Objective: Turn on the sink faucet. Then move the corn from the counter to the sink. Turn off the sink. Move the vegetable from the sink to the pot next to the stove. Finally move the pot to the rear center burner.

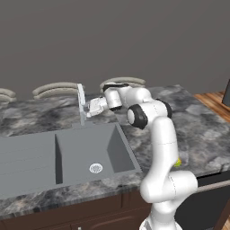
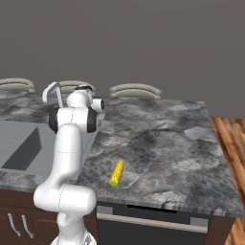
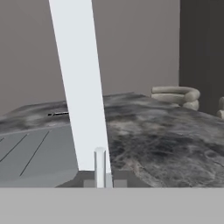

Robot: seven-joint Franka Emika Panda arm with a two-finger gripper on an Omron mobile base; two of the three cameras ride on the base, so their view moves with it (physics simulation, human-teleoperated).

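Claw: my claw point(image 1: 88, 109) is partly open, empty, at the faucet's base.
Faucet: the sink faucet point(image 1: 81, 101) stands upright just ahead.
Corn: the corn point(image 2: 116, 173) lies on the counter point(image 2: 162, 139), well behind my claw.

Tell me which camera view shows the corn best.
The right base view: the corn lies in full sight on the counter, to the right of the arm and well apart from the sink. In the left base view the arm covers nearly all of it, leaving a yellow-green sliver.
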